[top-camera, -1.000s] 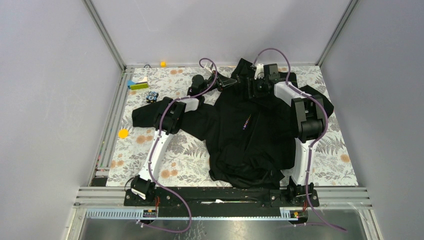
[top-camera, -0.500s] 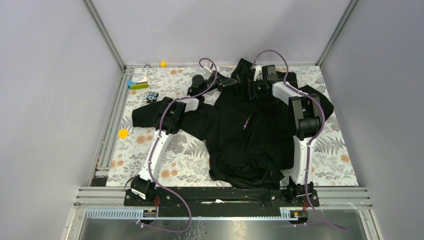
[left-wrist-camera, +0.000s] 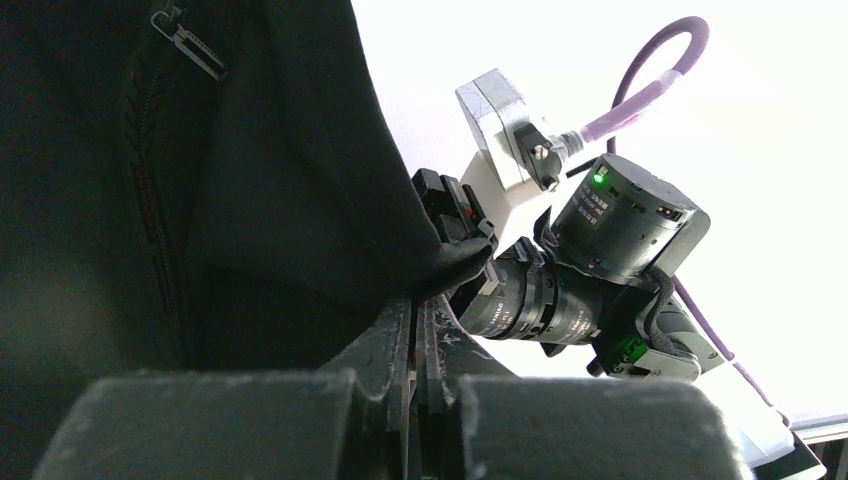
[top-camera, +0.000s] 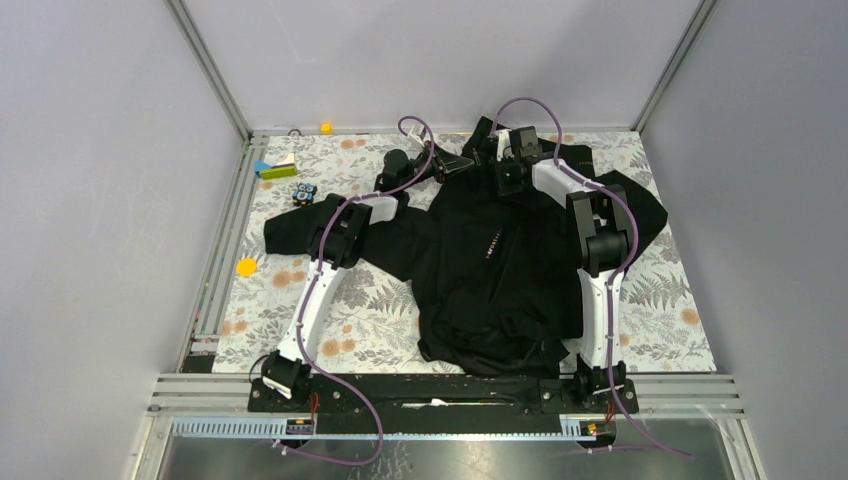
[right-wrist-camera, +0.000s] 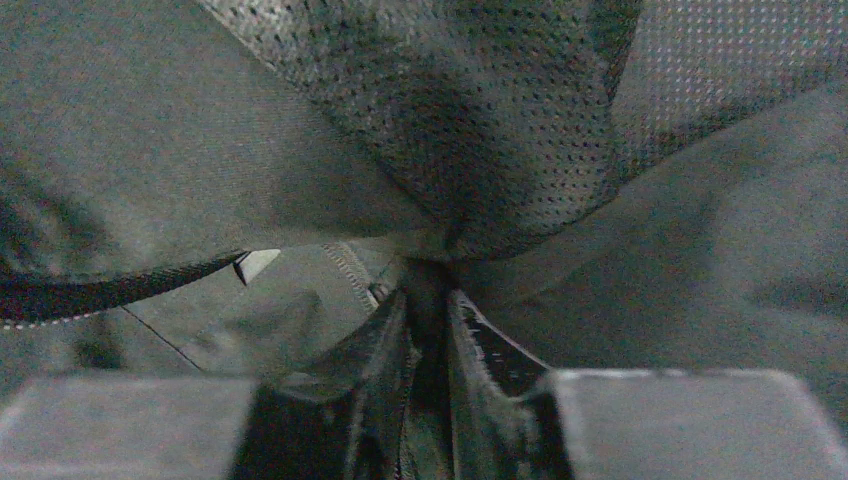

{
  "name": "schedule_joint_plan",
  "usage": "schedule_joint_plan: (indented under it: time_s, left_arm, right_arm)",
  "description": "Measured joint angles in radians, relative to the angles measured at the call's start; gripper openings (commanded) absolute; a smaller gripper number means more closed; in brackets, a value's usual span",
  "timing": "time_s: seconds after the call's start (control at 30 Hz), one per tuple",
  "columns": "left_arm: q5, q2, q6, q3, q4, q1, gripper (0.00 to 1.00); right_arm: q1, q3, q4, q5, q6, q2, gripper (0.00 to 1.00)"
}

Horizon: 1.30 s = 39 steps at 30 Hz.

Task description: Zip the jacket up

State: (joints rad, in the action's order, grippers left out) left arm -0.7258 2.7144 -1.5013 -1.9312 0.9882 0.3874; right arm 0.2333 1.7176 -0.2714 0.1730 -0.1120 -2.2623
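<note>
Now you're working at the collar: the jacket [top-camera: 490,270] lies spread on the surface [top-camera: 660,300], with your left hand [left-wrist-camera: 415,320] and right hand [right-wrist-camera: 425,300] both pinched on its fabric. Next, probably tension the collar and draw the zipper closed.

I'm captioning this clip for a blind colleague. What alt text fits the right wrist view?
The right gripper pinches a bunched fold of the black jacket between its nearly closed fingers. Perforated mesh lining sits just above the pinch, and fabric fills the whole frame.
</note>
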Motion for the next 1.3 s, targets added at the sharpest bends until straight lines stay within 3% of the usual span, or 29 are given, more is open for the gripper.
schedule_joint_plan:
  time_s: [0.2, 0.4, 0.7, 0.83, 1.03, 1.3]
  left_arm:
    - [0.000, 0.000, -0.008, 0.000, 0.004, 0.000, 0.00]
    - [0.000, 0.000, -0.019, 0.000, 0.019, -0.001, 0.00]
    - [-0.004, 0.000, -0.051, -0.006, 0.058, 0.000, 0.00]
    - [-0.010, 0.002, -0.063, -0.025, 0.081, 0.002, 0.00]
    - [-0.030, 0.008, -0.115, -0.047, 0.169, 0.005, 0.00]
    - [-0.061, 0.008, -0.138, -0.045, 0.263, 0.012, 0.00]
  right_arm:
    - [0.000, -0.049, 0.069, 0.001, 0.041, 0.027, 0.09]
    - [-0.015, -0.162, 0.148, 0.021, 0.108, 0.155, 0.18]
    - [-0.117, -0.315, 0.379, 0.194, 0.237, 0.317, 0.09]
    - [-0.168, -0.405, 0.575, 0.311, 0.339, 0.317, 0.00]
    - [-0.178, -0.597, 0.996, 0.428, 0.483, 0.307, 0.00]
    - [-0.196, -0.728, 1.537, 0.528, 0.601, 0.283, 0.00]
